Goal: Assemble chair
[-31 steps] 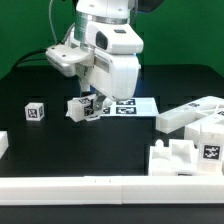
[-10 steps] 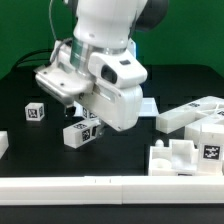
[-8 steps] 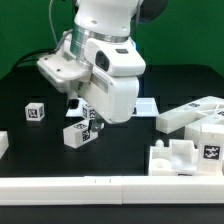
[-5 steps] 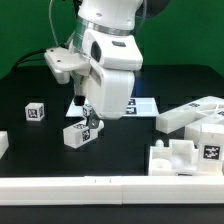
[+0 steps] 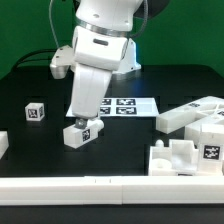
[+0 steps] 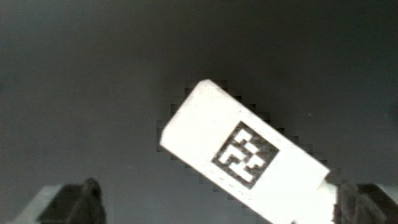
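Note:
A small white chair block (image 5: 78,132) with black-and-white tags lies on the black table, in front of the marker board (image 5: 128,104). My gripper (image 5: 85,118) hangs just above it, pointing down. In the wrist view the same block (image 6: 240,150) shows as a slanted white bar with one tag. My gripper (image 6: 217,206) is open, its dark fingers (image 6: 71,204) standing wide apart. One end of the block reaches close to one finger, and nothing is clamped. A second small tagged cube (image 5: 36,111) sits at the exterior view's left.
Larger white chair parts lie at the exterior view's right: a slab (image 5: 192,114) and a blocky piece (image 5: 185,158) with a tag. A long white rail (image 5: 100,186) runs along the front. A small white piece (image 5: 3,143) sits at the left edge.
About three seconds ago the block was at the gripper by the marker board; now it lies nearer the front. Over the last second the hand swung upright above it, and the block stayed put.

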`<state>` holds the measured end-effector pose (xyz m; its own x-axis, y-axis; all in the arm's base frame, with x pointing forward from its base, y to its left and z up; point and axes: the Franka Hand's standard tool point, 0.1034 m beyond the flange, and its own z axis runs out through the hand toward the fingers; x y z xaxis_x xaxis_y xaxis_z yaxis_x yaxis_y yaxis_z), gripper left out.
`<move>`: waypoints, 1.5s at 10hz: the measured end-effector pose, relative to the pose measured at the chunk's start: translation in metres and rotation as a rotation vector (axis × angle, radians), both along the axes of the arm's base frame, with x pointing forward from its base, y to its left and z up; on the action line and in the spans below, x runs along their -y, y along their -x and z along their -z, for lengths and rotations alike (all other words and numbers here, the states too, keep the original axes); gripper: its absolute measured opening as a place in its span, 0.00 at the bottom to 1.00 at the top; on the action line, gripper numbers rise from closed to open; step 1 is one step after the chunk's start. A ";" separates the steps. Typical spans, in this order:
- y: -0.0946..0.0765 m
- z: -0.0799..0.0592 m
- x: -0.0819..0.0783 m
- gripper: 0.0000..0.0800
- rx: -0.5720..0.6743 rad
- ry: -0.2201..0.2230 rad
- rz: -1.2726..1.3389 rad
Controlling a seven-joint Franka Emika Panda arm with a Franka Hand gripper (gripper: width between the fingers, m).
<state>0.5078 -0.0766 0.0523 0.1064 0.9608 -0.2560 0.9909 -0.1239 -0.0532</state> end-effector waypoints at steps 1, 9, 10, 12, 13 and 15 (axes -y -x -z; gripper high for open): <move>0.002 0.000 0.001 0.81 0.025 0.005 0.160; 0.002 0.003 0.001 0.81 0.112 0.040 0.971; 0.002 0.005 0.001 0.81 0.106 0.045 1.097; -0.003 0.002 -0.003 0.81 0.125 0.056 1.277; -0.003 0.003 -0.004 0.81 0.135 0.066 1.328; -0.003 0.003 -0.004 0.81 0.149 0.078 1.452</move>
